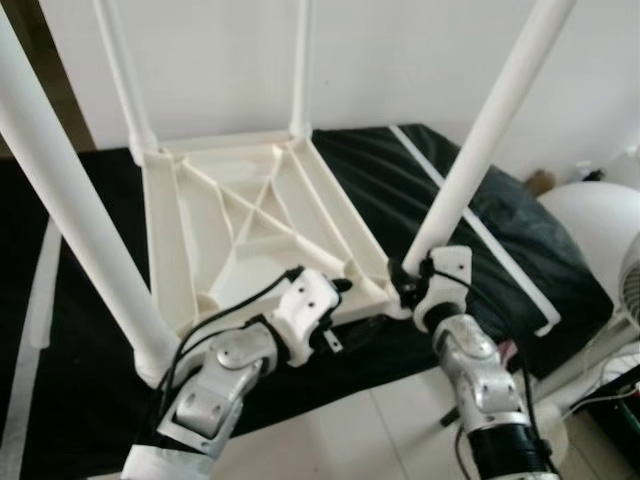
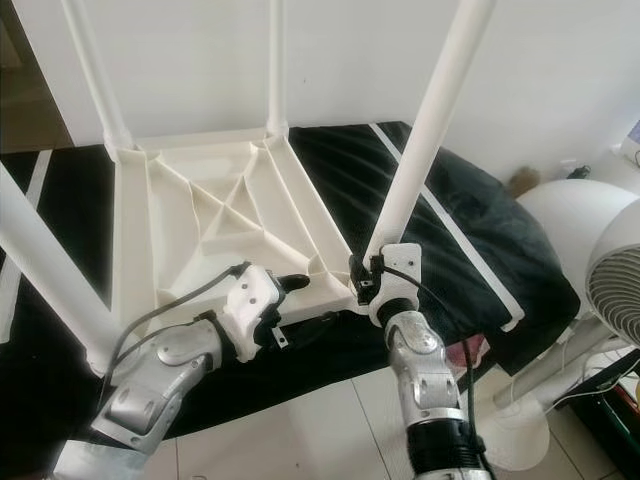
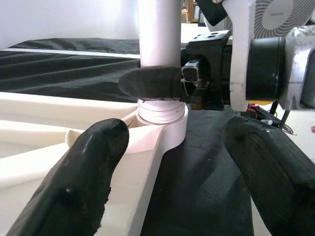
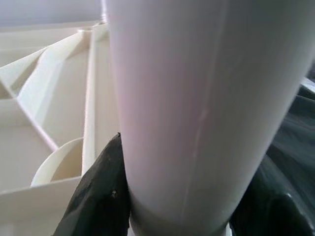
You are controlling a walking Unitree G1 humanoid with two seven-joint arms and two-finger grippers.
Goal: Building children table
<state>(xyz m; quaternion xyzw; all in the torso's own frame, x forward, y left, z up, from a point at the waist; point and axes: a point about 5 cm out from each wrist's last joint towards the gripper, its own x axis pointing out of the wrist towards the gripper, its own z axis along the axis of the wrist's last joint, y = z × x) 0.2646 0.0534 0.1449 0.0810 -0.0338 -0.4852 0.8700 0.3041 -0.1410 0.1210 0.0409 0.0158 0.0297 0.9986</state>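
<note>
At near corner, right fingers (image 3: 152, 82) clamp table leg (image 1: 490, 130); left fingers (image 3: 83, 167) apart.

The right gripper (image 1: 412, 272) is clamped around a white leg (image 1: 490, 130), forearm nearly level. The left gripper (image 1: 335, 290) reaches forward, fingers (image 3: 83, 182) spread apart.

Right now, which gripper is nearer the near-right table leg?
Right. The right gripper is clamped on the leg at its base; the left gripper sits open beside it over the tabletop frame.
</note>
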